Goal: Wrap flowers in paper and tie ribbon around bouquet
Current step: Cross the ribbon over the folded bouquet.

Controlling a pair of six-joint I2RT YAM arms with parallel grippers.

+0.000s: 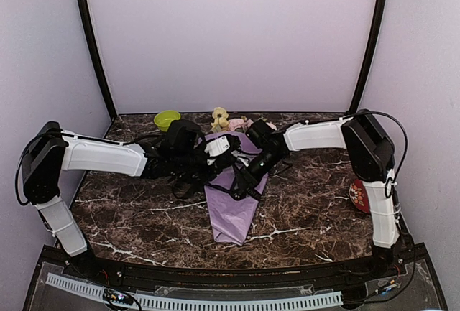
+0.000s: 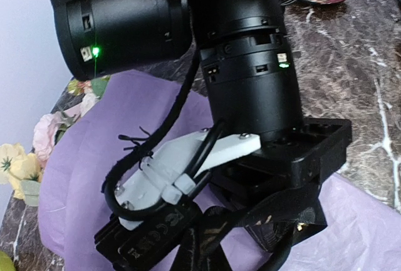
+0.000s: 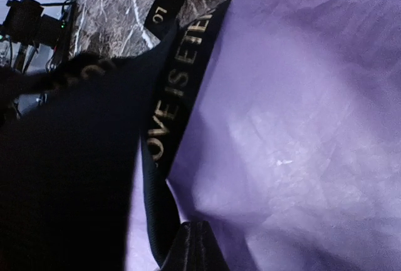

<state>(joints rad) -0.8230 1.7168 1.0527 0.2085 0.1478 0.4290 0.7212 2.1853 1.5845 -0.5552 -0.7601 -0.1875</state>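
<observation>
So the bouquet (image 1: 231,210) lies mid-table (image 1: 316,203), flowers (image 1: 237,122) toward the far edge, letting both claws work the ribbon (image 3: 182,89) across its waist. The left claw (image 1: 228,154) is pinched together. The right claw (image 1: 243,180) is closed too, probably clamping the ribbon, but the view's murky.

Left arm (image 1: 108,156), right arm (image 1: 316,136) over bouquet (image 1: 233,217)

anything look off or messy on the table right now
Nothing spilled or broken. The only untidy thing is the black ribbon: it lies loose against the lilac bouquet, not yet tied round it.
</observation>
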